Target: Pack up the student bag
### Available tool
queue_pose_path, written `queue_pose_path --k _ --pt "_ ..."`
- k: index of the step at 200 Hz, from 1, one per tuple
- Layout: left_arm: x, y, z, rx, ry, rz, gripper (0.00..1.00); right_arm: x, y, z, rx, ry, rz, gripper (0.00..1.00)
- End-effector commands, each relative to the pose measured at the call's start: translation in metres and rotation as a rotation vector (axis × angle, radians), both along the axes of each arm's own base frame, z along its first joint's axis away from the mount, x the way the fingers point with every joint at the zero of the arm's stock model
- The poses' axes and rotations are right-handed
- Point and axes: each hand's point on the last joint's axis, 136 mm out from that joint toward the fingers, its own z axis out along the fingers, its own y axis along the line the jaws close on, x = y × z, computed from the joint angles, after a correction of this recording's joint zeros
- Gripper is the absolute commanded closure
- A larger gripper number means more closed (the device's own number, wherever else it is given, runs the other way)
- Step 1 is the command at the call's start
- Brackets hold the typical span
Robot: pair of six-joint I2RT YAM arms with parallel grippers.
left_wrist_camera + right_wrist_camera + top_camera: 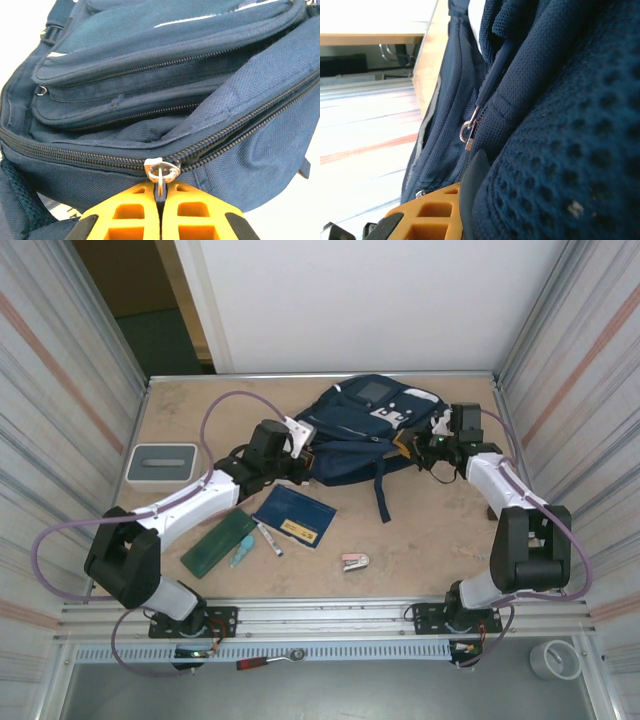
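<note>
- Far left on the surface (440, 540), about 9 o'clock, a grey-white box (162, 462) sits well apart from the rest.
- Left tool (296, 433) at the bag's 9 o'clock edge, clenched on the zip pull (161, 170). The zip track runs 9-to-3 across the left wrist view, so the pull likely travels along it.
- Loose at 7 o'clock beside the left arm, the nearer one: green case (220, 540), pen (268, 538), blue pouch (295, 515).
- Student bag (365, 430) lies flat at 12 o'clock, long axis 9-to-3, between both tools. A strap (382, 495) trails toward 6.
- Right tool (428, 445) at the bag's 3 o'clock edge, against mesh padding (560, 125). Its grip cannot be told.
</note>
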Motion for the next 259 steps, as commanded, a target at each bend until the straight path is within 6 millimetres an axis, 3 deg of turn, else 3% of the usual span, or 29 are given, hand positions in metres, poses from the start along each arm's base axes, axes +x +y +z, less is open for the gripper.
queue_pose_path --k 1,13,40,78,94,129,165,193,211,225,244,259 --pt "-0.009 -0.007 0.019 -0.051 -0.004 -0.016 1.0 0.018 -0.017 0.023 -0.064 -0.097 -0.008 0.99" --pt "-0.016 -0.026 0.025 -0.07 -0.002 -0.056 1.0 0.024 -0.015 0.021 -0.063 -0.087 0.008 0.92" --pt "-0.031 -0.064 0.032 -0.094 0.008 -0.136 1.0 0.026 -0.024 0.02 -0.131 -0.076 0.012 0.61" --pt "-0.04 -0.085 0.026 -0.089 0.034 -0.165 1.0 -0.015 -0.053 0.015 -0.348 -0.06 -0.059 0.31" --pt "-0.042 -0.088 0.024 -0.103 0.045 -0.172 1.0 -0.039 -0.042 0.008 -0.289 -0.044 -0.06 0.2" --pt "-0.048 -0.092 0.019 -0.106 0.057 -0.186 1.0 -0.07 -0.01 -0.001 -0.213 -0.049 -0.075 0.14" --pt "-0.052 -0.092 0.01 -0.09 0.07 -0.189 1.0 -0.074 0.025 -0.018 -0.258 -0.027 -0.063 0.16" --pt "-0.054 -0.09 0.004 -0.082 0.076 -0.185 1.0 -0.057 0.048 -0.025 -0.21 -0.027 -0.06 0.19" --pt "-0.056 -0.09 0.001 -0.08 0.08 -0.187 1.0 -0.045 0.051 -0.03 -0.235 -0.026 -0.058 0.24" --pt "-0.057 -0.089 -0.002 -0.075 0.083 -0.19 1.0 -0.038 0.049 -0.034 -0.269 -0.031 -0.059 0.36" --pt "-0.058 -0.086 -0.005 -0.066 0.079 -0.188 1.0 -0.03 0.038 -0.038 -0.313 -0.032 -0.065 0.71" --pt "-0.055 -0.078 -0.007 -0.041 0.064 -0.162 1.0 -0.028 0.025 -0.041 -0.352 -0.032 -0.072 0.89"
